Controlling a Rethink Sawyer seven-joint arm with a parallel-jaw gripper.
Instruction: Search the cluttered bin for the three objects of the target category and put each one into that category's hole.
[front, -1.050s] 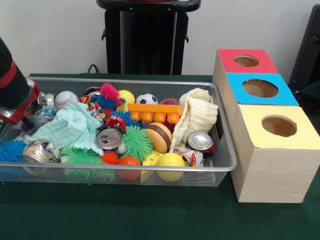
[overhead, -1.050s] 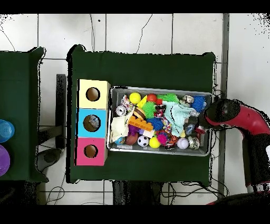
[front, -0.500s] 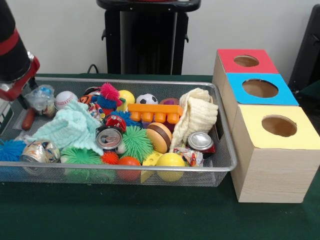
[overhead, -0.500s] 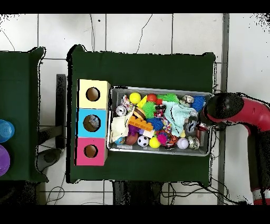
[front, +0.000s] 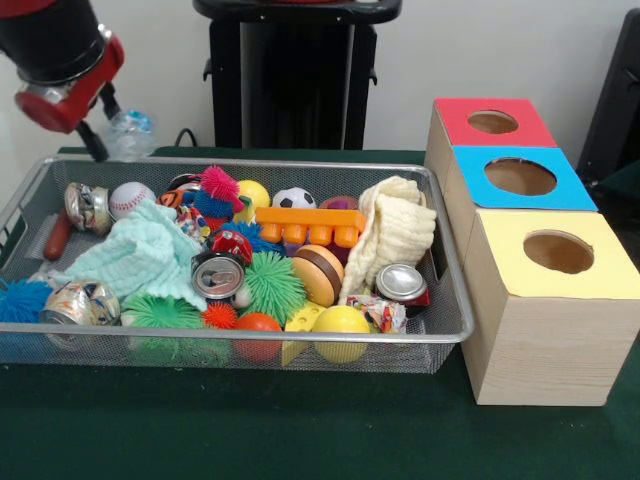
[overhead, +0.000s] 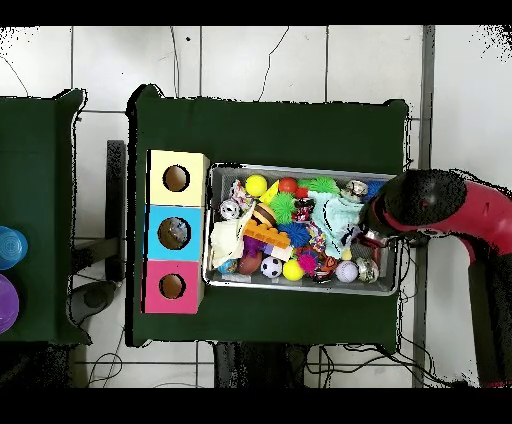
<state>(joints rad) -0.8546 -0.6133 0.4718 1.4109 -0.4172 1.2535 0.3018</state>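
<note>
**Bottle lifted clear, carry comes next**

The gripper (front: 112, 128) grips a crumpled clear bottle (front: 130, 133) above the bin's (front: 250, 345) far left corner. I judge the transport step begins: cross right to the boxes (front: 520, 180) and release over the matching hole.

Front view: wire bin (front: 452, 300) sits on the worktop (front: 300, 430), left of a row of three boxes (front: 545, 300) running front to back, each with a hole on top; inside the bin, a towel (front: 140, 255) lies left of centre, a cloth (front: 395, 235) at right; a can (front: 216, 275) stands just beside the towel; gripper (front: 112, 128) hangs above the bin's far left corner, holding a bottle (front: 130, 132)
</note>
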